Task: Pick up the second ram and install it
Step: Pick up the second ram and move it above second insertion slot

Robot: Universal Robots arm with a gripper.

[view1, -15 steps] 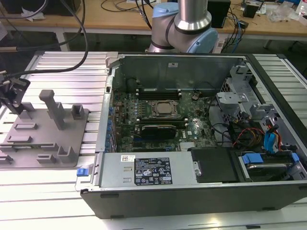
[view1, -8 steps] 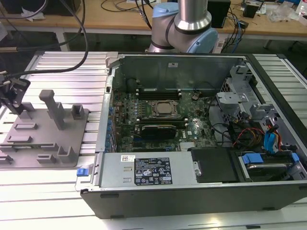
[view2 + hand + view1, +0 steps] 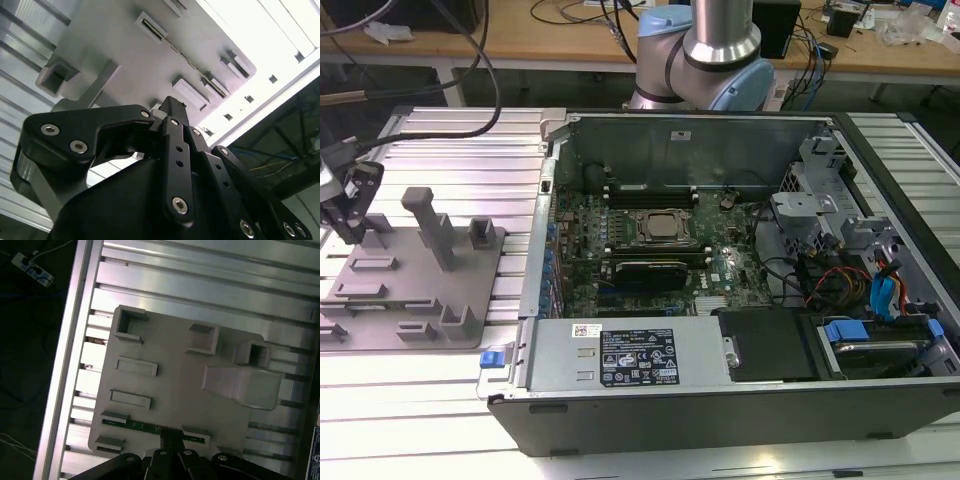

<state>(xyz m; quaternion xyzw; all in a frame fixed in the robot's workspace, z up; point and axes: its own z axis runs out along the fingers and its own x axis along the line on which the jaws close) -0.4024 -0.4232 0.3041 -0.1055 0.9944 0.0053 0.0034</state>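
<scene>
Where the grey fixture plate (image 3: 390, 300) lies on the slatted metal table (image 3: 450, 150), at the exterior view's left, the gripper (image 3: 345, 232) hangs over the plate's outer edge. Its fingers are drawn together: both wrist views show the black tips meeting with no gap, and nothing is seen clamped between them. In the first wrist view the second ram (image 3: 132, 425) stands on edge in the plate, a thin green strip set between small raised blocks near the plate's border. There the closed tip of the gripper overlaps the strip about midway along its length; it is well above the board and does not touch it. A tall slanted post (image 3: 432, 225) rises from the plate's middle, well apart from the gripper. At the exterior view's right, just beside the plate, the open computer case (image 3: 720, 425) lies on its side with the green motherboard (image 3: 650, 285) exposed. The arm's base (image 3: 705, 45) stands beyond the case's far wall.
</scene>
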